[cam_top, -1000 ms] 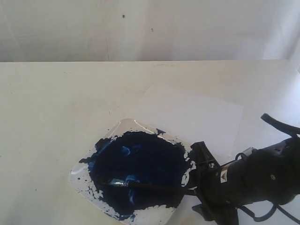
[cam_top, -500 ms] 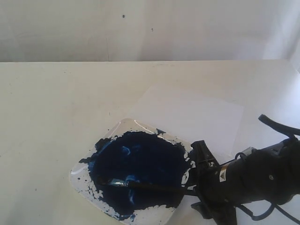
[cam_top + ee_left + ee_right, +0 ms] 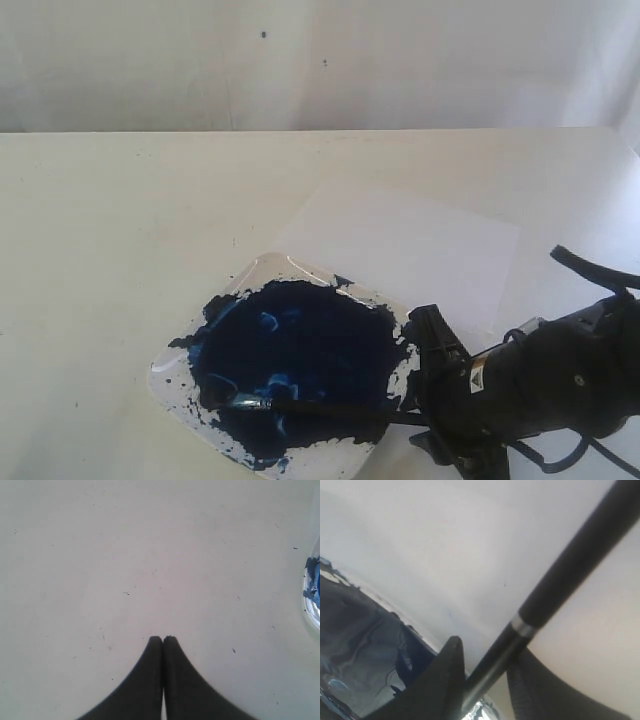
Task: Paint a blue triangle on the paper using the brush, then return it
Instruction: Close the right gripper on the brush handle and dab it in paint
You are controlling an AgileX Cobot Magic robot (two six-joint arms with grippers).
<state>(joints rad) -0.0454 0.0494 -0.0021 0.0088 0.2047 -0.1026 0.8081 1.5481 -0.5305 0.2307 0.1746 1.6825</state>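
At the exterior view's lower right, right claw (image 3: 425,390) straddling long black-handled paintbrush (image 3: 320,410), firm grip impossible to tell, blue-stained bristles (image 3: 245,403) in dark blue paint blob (image 3: 300,345) on clear square tray (image 3: 268,263), thin white paper sheet (image 3: 420,240) just beside tray, left claw (image 3: 163,639) closed above cream tabletop (image 3: 100,250).

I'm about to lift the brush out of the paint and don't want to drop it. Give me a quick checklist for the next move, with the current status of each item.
1. Handle of the brush between the fingers of the right gripper: ok.
2. Jaws clamped firmly on the handle: cannot tell; they stand close on either side of it.
3. The bristles loaded: ok, they lie in the blue paint on the tray.
4. The paper free of marks: ok, no blue strokes visible.
5. The left gripper out of the way: ok, shut over bare table beside the tray's edge.
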